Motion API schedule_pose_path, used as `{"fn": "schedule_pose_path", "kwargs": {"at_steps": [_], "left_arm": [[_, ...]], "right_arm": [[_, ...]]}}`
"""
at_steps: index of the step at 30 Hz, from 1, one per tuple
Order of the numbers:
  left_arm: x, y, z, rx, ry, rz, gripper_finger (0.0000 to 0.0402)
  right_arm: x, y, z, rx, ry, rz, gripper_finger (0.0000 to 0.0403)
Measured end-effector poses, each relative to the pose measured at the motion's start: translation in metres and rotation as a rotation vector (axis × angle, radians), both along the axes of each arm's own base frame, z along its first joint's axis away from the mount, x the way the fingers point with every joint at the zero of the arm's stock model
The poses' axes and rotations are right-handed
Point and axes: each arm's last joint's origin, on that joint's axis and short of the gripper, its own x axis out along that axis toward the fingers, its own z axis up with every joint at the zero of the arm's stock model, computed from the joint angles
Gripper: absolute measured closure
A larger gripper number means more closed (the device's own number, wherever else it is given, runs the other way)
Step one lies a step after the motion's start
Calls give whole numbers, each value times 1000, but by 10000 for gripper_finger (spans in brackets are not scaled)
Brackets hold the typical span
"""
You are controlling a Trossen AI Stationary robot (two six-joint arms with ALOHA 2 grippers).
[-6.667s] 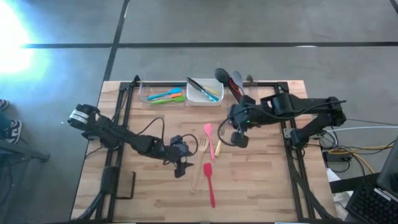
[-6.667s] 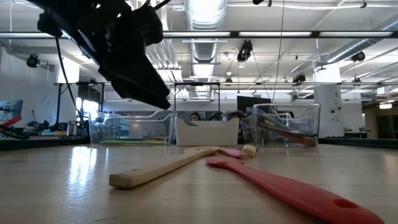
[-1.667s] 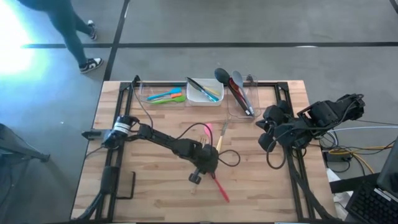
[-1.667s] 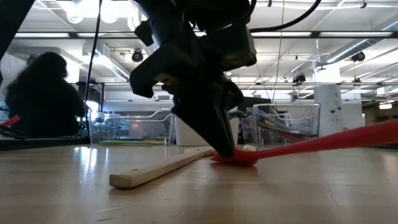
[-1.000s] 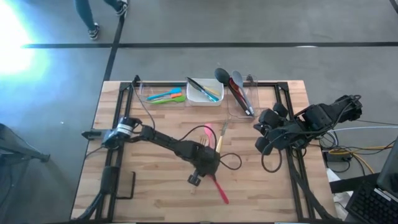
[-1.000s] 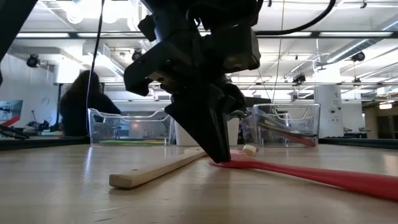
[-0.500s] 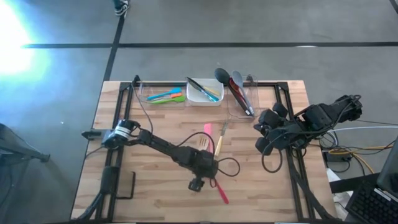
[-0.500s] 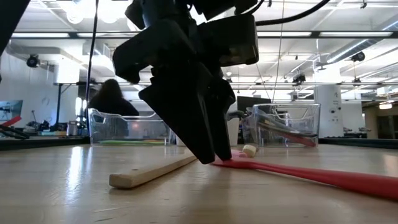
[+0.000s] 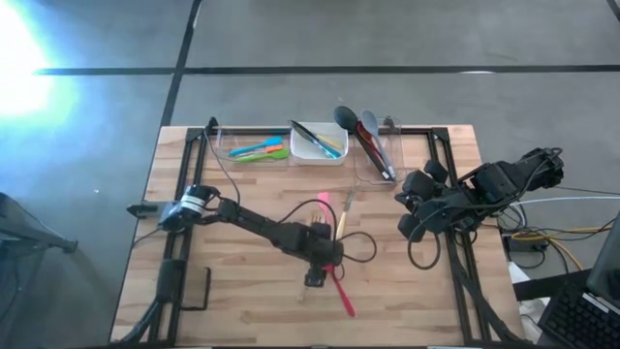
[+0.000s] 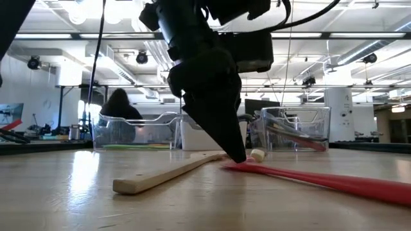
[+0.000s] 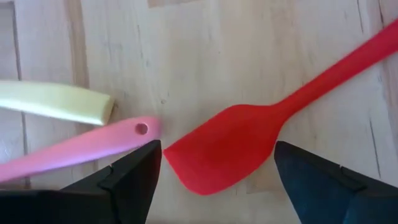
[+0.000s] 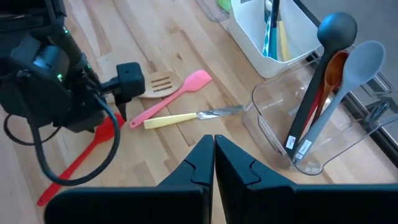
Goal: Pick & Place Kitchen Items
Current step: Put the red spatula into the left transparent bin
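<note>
From above, the left gripper (image 9: 324, 272) hangs over the middle of the table (image 9: 426, 301), just above the blade end of the red spatula (image 9: 341, 291), whose handle runs off toward the near edge; the pink spatula (image 9: 325, 205), the wooden fork (image 9: 312, 242) and the yellow-handled utensil (image 9: 339, 224) crowd close by, so a descent a little off line could catch the wrong handle; the right gripper (image 9: 405, 229) waits near the right edge, fingers pressed together. At table height, the dark fingers come down to a point right at the red spatula's blade, which lies flat on the wood; the likely fault here, I judge, is fingertips jamming on the boards or sliding over so thin a blade. The left wrist view shows the jaws spread wide with the red blade between them and the pink handle end just beside one finger (image 11: 134, 180); closing may drag that in too. The right wrist view shows its own fingers shut; the clear tub (image 12: 283, 127) of utensils stands well apart.
</note>
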Motion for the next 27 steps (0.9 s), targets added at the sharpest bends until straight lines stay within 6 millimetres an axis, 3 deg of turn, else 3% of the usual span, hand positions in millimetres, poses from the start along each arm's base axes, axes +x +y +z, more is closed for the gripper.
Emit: {"fn": "schedule_pose_path", "kwargs": {"at_steps": [11,22,27], "left_arm": [[2,1,-10,-75,-12,50,89],[6,-1,-36,-46,26,20,92],[6,-1,-42,-36,46,24,156]], "right_arm": [[0,0,0,-2,2,2,394],[0,0,-2,-8,9,6,394],[1,0,-3,-9,12,6,394]]}}
